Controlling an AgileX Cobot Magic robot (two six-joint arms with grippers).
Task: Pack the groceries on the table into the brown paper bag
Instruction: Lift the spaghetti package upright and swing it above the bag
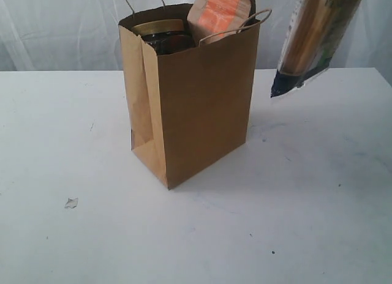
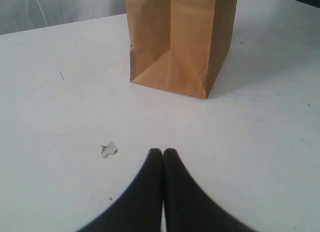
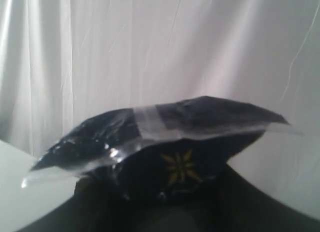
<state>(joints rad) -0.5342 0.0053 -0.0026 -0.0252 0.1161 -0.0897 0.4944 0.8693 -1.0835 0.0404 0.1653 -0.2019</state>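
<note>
White desk carries the bag; right gripper clamps spaghetti aloft at right, needing a leftward carry above the opening; left gripper pressed together, empty.

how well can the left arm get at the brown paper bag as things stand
Probably yes. The shut left gripper faces the brown paper bag, and only open table lies between them. The small scrap sits off to one side of that line.
</note>
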